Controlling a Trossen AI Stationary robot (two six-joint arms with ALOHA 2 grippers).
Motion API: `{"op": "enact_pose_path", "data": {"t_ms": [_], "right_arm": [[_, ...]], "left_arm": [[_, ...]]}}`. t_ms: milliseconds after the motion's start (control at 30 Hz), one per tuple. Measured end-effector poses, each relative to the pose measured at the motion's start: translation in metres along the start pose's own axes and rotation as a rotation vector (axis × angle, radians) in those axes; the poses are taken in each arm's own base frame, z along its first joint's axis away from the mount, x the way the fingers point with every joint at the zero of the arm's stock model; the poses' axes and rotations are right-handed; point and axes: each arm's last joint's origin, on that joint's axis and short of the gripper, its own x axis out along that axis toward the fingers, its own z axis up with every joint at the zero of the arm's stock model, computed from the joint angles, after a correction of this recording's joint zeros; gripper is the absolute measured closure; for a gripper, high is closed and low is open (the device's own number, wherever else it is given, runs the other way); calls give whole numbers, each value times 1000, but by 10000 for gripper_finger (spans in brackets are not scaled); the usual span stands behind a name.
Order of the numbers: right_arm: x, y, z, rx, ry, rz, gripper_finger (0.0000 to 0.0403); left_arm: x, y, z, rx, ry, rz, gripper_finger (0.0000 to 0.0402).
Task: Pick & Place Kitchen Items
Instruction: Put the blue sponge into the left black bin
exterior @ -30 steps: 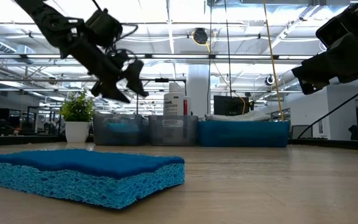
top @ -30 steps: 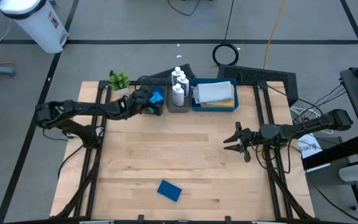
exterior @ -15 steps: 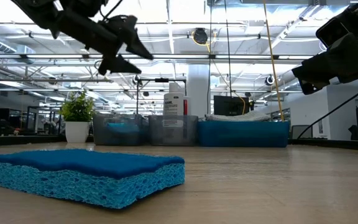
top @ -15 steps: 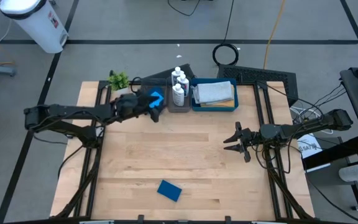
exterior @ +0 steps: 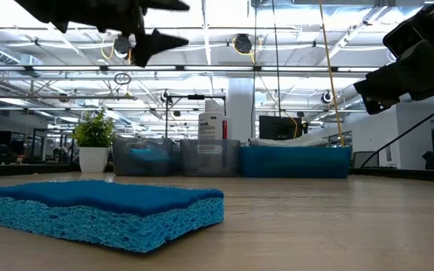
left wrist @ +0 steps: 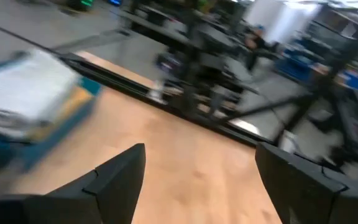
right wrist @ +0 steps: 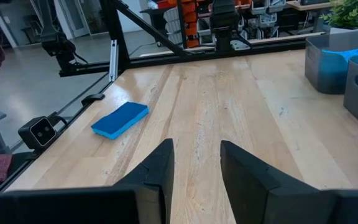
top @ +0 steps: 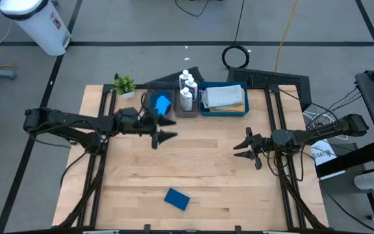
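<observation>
Wooden table (top: 200,169) from above: left gripper (top: 164,129) spread wide and empty, a sponge (top: 162,104) binned just behind it. Low view, another sponge (exterior: 104,211) waits. Right gripper (top: 242,147) idles, parted, empty.

No legible txt; labels on white bottles (top: 186,91) too small to read.
</observation>
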Motion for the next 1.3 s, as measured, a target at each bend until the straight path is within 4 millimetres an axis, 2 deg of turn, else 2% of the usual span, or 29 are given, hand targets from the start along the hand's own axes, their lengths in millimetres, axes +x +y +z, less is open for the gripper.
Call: {"op": "enact_pose_path", "data": {"t_ms": [433, 567, 800, 1000, 1300], "right_arm": [[0, 0, 0, 0, 0, -3, 303], [0, 0, 0, 0, 0, -3, 303], [0, 0, 0, 0, 0, -3, 303], [0, 0, 0, 0, 0, -3, 303], [0, 0, 0, 0, 0, -3, 303]], "left_arm": [[-7, -67, -31, 69, 135, -316, 89], [-11, -90, -41, 127, 116, -363, 85], [-7, -121, -77, 266, 150, -431, 96], [4, -132, -116, 302, 237, -450, 99], [26, -125, -176, 344, 380, -404, 111]]}}
